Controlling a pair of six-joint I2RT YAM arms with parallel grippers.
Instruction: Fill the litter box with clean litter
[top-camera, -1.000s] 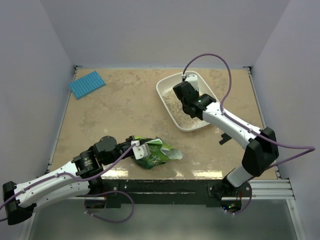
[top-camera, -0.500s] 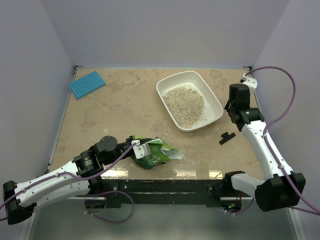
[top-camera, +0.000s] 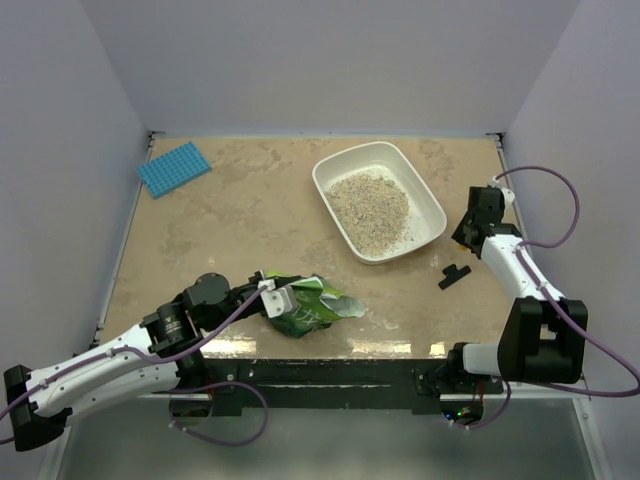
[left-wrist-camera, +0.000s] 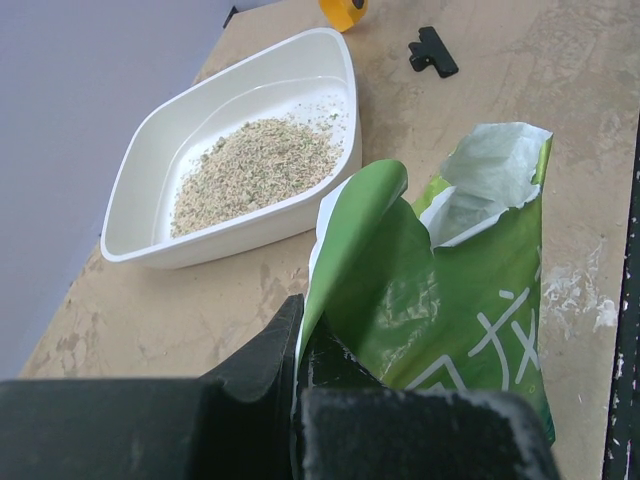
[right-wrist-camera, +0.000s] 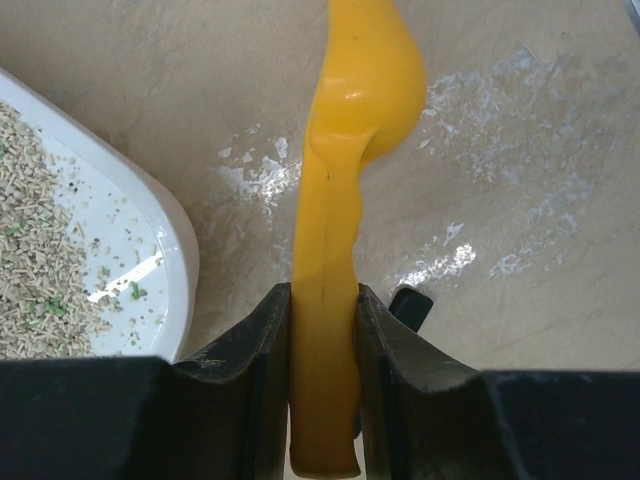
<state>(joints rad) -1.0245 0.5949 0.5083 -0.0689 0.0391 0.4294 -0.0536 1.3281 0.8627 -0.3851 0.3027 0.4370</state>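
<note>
Near the table's front edge, the left gripper (top-camera: 272, 297) is pressed shut on the green bag (top-camera: 318, 308), well apart from the litter box (top-camera: 372, 155). The box sits toward the far right, its long axis running roughly front to back, with litter (top-camera: 368, 208) heaped inside. The right gripper (right-wrist-camera: 324, 305), pinching the yellow scoop (right-wrist-camera: 362, 80), hangs just beside the box's right rim and is the nearer arm.

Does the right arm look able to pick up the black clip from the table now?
Probably not yet. The black clip lies near it on bare table, but the right gripper is shut on the yellow scoop.
</note>
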